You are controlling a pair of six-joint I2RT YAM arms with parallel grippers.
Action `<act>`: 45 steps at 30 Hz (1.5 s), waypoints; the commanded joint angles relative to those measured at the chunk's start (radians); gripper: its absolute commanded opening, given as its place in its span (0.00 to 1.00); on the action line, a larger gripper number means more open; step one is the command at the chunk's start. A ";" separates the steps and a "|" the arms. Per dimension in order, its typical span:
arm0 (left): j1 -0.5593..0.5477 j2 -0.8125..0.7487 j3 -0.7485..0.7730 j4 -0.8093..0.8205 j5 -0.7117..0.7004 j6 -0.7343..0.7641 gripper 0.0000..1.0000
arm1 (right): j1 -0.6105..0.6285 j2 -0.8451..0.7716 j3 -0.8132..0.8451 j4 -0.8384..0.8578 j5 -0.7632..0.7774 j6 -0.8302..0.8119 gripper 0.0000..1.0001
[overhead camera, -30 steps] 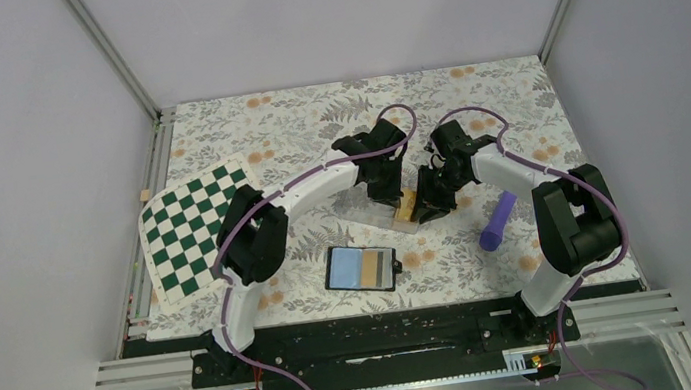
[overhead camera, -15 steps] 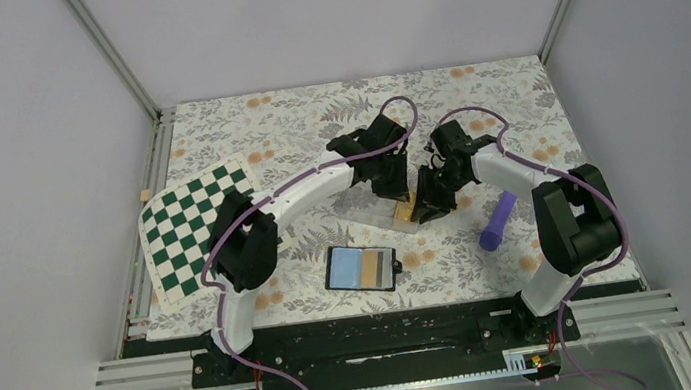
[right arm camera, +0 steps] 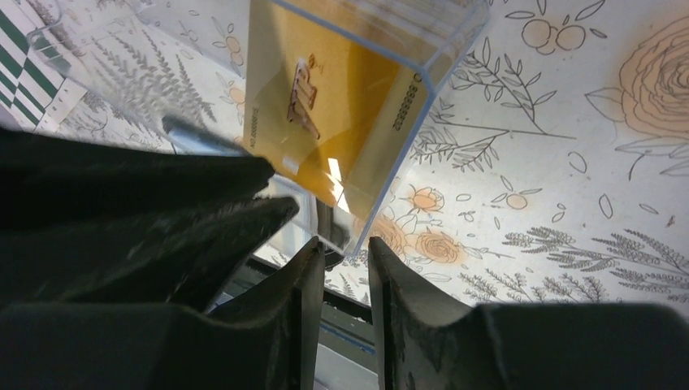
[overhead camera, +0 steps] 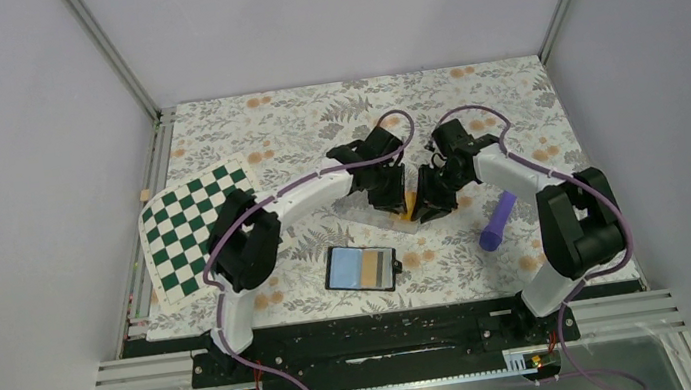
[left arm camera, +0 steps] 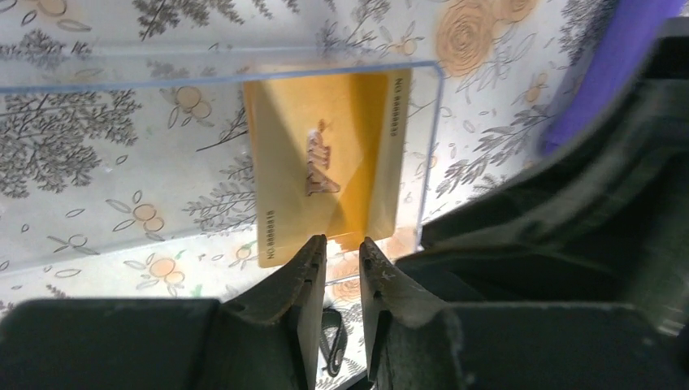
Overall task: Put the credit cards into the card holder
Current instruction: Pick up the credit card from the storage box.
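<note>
- A floral-print table (overhead camera: 311, 119) sits between plain pale walls, with a green-and-white checkerboard (overhead camera: 193, 230) at its 9 o'clock edge.
- The clear box (left arm camera: 122, 162) lies near the table's middle. The credit cards (left arm camera: 325, 162), orange-yellow and overlapping, are at its end nearer the right arm.
- The left gripper (left arm camera: 342, 248) is at the cards' near edge. Only a thin slit separates its fingers, and I cannot tell whether it pinches a card.
- The right gripper (right arm camera: 343, 256) is at the box's corner, its fingers almost together. Its grip is likewise unclear.
- The card holder (overhead camera: 362, 266) lies open at 7 o'clock from the box.
- A purple cylinder (overhead camera: 496, 220) lies at 4 o'clock from the box.
</note>
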State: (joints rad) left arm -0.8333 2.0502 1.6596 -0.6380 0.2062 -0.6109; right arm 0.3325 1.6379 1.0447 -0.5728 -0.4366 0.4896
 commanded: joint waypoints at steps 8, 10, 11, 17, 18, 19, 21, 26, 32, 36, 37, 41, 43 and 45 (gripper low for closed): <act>0.060 -0.182 -0.095 0.157 0.048 0.016 0.27 | -0.002 -0.120 0.111 -0.112 0.055 -0.055 0.37; 0.078 -0.187 -0.116 0.175 0.067 0.005 0.27 | 0.000 -0.110 0.142 -0.140 0.071 -0.071 0.36; 0.086 -0.189 -0.127 0.185 0.077 -0.001 0.28 | 0.003 -0.103 0.156 -0.154 0.076 -0.078 0.34; 0.138 -0.169 -0.178 0.244 0.158 -0.041 0.30 | 0.045 -0.042 0.227 -0.183 0.112 -0.087 0.17; 0.143 -0.155 -0.176 0.249 0.176 -0.045 0.30 | 0.053 -0.028 0.234 -0.183 0.118 -0.086 0.13; 0.146 -0.146 -0.175 0.255 0.189 -0.046 0.30 | 0.060 -0.013 0.240 -0.183 0.129 -0.085 0.08; 0.148 -0.126 -0.173 0.274 0.215 -0.043 0.31 | 0.077 0.020 0.254 -0.189 0.158 -0.088 0.01; 0.148 -0.066 -0.152 0.275 0.261 -0.040 0.31 | 0.120 0.102 0.269 -0.210 0.225 -0.106 0.00; 0.147 -0.024 -0.155 0.273 0.264 -0.049 0.31 | 0.133 0.151 0.249 -0.211 0.274 -0.115 0.00; 0.145 -0.007 -0.162 0.271 0.265 -0.056 0.32 | 0.135 0.168 0.236 -0.211 0.283 -0.116 0.00; 0.144 -0.003 -0.166 0.277 0.271 -0.058 0.32 | 0.135 0.170 0.234 -0.208 0.282 -0.115 0.00; 0.138 0.009 -0.167 0.281 0.299 -0.061 0.31 | 0.137 0.174 0.216 -0.196 0.271 -0.112 0.00; 0.135 0.010 -0.170 0.290 0.320 -0.064 0.28 | 0.137 0.176 0.210 -0.193 0.268 -0.112 0.00; 0.131 0.000 -0.177 0.299 0.326 -0.066 0.26 | 0.137 0.178 0.205 -0.192 0.268 -0.111 0.00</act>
State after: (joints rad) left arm -0.6910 2.0514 1.4792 -0.3935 0.4770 -0.6662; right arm 0.4595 1.8038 1.2720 -0.7460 -0.1963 0.3897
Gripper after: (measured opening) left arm 0.278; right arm 0.017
